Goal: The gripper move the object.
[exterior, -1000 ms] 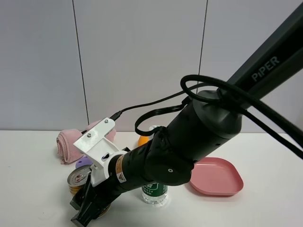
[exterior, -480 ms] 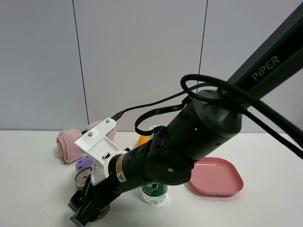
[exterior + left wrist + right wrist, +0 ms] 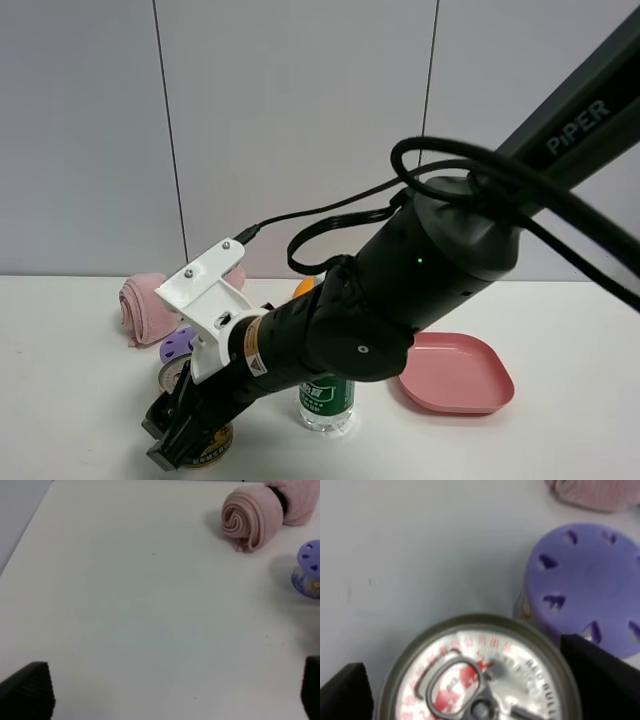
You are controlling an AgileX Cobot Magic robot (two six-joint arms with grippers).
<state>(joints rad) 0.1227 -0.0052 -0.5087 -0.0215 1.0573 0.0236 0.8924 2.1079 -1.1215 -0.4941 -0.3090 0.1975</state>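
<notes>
Right wrist view: the can is seen on the table beside the purple tub, straddled by the gripper; whether it is clamped cannot be told, and moving is judged not yet done

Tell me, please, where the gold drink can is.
Exterior high view, lower left: the gold drink can sits between the black fingers of the right gripper, beside the purple round tub.

The right gripper hides most of the can, so jaw contact is unclear; the arm covers the upper part of the water bottle; the right wrist view crops the purple tub.
</notes>
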